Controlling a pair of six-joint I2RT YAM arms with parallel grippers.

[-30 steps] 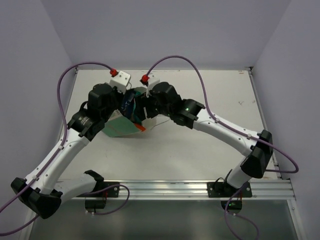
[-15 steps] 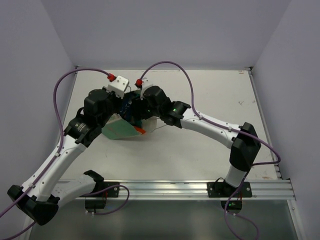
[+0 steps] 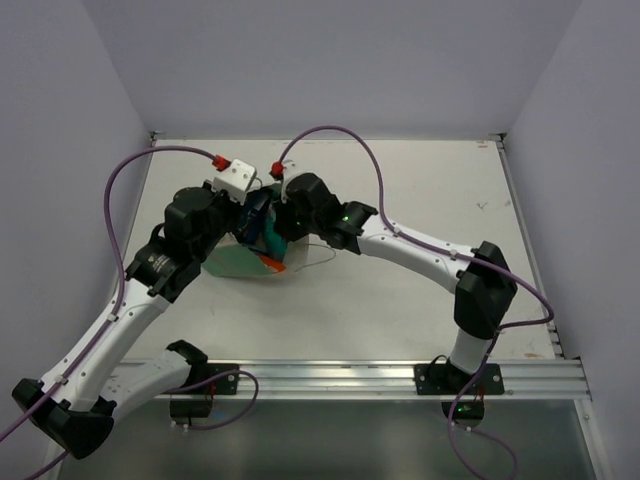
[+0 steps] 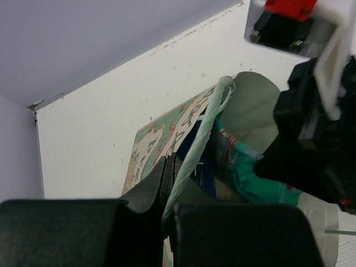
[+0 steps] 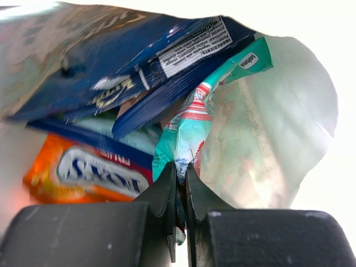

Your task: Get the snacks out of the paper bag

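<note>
Left end effector [image 4: 168, 183] pinches the limp bag [image 4: 161, 139] by its handle; right end effector [image 5: 179, 189] pinches the probably light, slippery teal packet [image 5: 183, 133] at its 6 o'clock edge.

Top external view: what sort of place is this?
Probably a robot lab test cell: bare white table, plain lavender walls, left arm and right arm bolted to an aluminium rail.

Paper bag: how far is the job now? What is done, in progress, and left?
Done: nothing; the top view shows no packet on the table apart from the paper bag. In hand: the left gripper pinches the bag's handle; the right gripper, inside it, is shut on the teal packet. Left: that one, the orange packet and the blue packets, all inside.
</note>
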